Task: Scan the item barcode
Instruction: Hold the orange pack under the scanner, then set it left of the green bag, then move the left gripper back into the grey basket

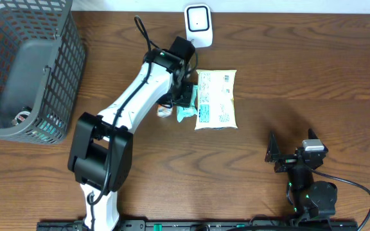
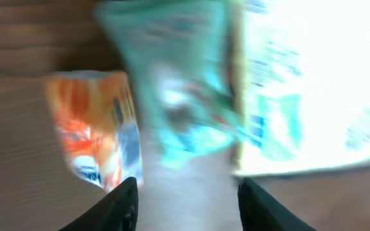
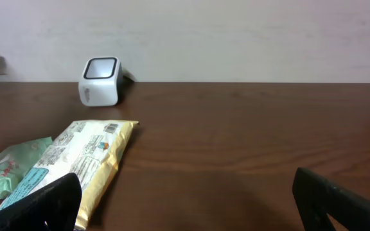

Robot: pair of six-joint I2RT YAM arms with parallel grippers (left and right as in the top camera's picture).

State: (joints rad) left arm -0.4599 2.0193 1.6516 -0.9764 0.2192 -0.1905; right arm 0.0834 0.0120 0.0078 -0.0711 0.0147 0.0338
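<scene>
Packets lay together on the worktop [image 1: 300, 64], just nearer than the scanner [image 1: 198, 24]: pale packet [image 1: 216, 99], teal packet [image 2: 178, 83], orange packet [image 2: 92, 128]. The left tool [image 2: 188, 202] hung over them, half spread and empty; the right tool [image 3: 185, 205] gaped wide, idle. I'd pinch one packet's edge, barcode left uncovered.

— What can't we read?
— In the left wrist view the orange packet [image 2: 92, 128], teal packet [image 2: 185, 90] and bag [image 2: 313, 83] are smeared, and we can't read their print.
— And overhead?
— The left arm [image 1: 137, 93] hides part of both packets. The basket [image 1: 66, 70] runs off the left edge, and we can't name its tiny contents.
</scene>
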